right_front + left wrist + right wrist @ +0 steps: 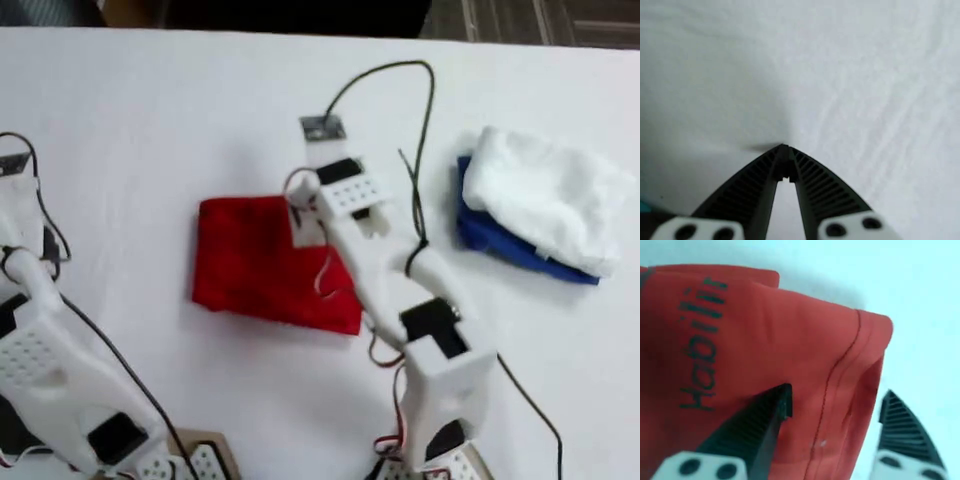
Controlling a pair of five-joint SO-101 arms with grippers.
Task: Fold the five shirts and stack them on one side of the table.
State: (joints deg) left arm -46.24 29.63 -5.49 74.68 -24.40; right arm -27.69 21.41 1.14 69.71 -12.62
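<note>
A folded red shirt (pixel 260 262) lies in the middle of the white table (pixel 150 110). My right gripper (pixel 835 405) is open at the shirt's right edge. One finger (pixel 765 410) rests over the red shirt (pixel 740 340) and the other finger (pixel 895 415) is just off the hem, above the table. In the high view the right gripper (pixel 305 205) sits at the shirt's far right corner. My left gripper (pixel 784 150) is shut, its tips close over bare table, with nothing in it. The left arm (pixel 40 350) stands at the table's left edge.
A folded white shirt (pixel 545 195) lies on a folded blue shirt (pixel 490 238) as a stack at the right side of the table. A black cable (pixel 420 130) loops from the right arm over the table between the red shirt and the stack.
</note>
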